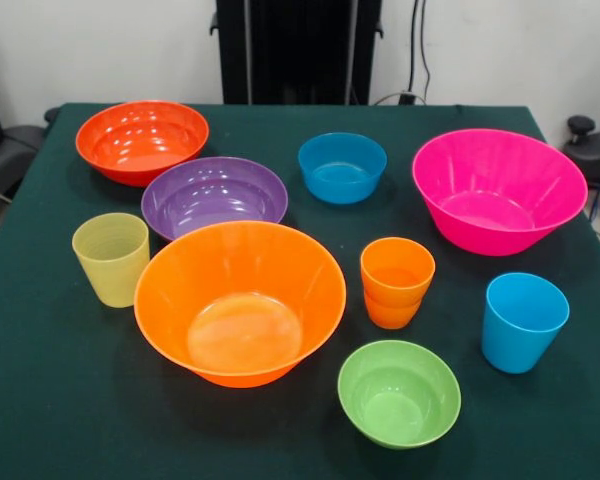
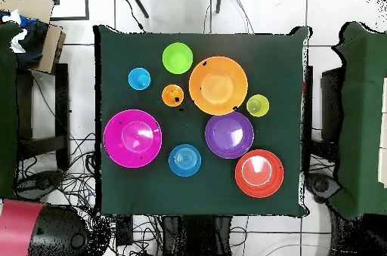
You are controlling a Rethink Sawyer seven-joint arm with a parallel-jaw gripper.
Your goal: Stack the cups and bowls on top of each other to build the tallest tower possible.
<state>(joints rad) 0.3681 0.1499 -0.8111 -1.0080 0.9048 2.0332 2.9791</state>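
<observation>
The lime bowl [image 1: 399, 392] lies nearest the camera, at the front of the green desk [image 1: 40, 400]. Behind it stand the orange cup [image 1: 396, 282] and, off to one side, the blue cup [image 1: 523, 321]. The orange cup appears to have a second rim line, so it may be two cups nested; this cannot be told for certain. The large orange bowl [image 1: 240, 301] sits mid-desk, touching or just overlapping the purple bowl [image 1: 214, 195] behind it, with the ribbed cup [image 1: 111, 258] just beside. The red-orange bowl [image 1: 142, 140], small blue bowl [image 1: 342, 167] and pink bowl [image 1: 498, 189] stand along the far side.

Nothing is stacked into a tower yet; every vessel rests upright on the desk. The arm and its fingers are not in view, so their state cannot be told.

The risk ahead is likely slippage: glossy tapered walls could squirt out of a grasp. Crowded bowls might be knocked when one is lifted, and cups set on a nested pile could tip.
</observation>
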